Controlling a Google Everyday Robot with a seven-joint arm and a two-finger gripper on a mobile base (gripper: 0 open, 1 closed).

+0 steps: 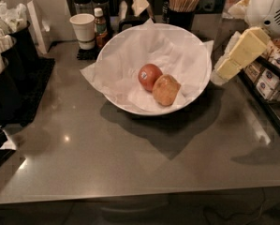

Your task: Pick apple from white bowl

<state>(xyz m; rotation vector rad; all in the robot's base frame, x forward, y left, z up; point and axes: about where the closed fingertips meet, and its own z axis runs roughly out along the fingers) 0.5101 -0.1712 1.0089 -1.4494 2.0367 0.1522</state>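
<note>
Fingers' gap: fully open. The gripper (226, 69) hovers just right of the white bowl (130, 46). Inside it the apple (165, 90), touching the red apple (150, 76), looks firm, smooth and fairly light: grip across its middle.

dim, warm | glare spots on counter (64, 138) | bowl (130, 102) shadow falls toward camera | hand (228, 69) blurred, right

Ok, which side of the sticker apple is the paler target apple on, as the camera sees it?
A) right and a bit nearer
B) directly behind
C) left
A: the apple lies right of and nearer than the redder apple in the white bowl; the gripper is at the bowl's right rim.
</note>
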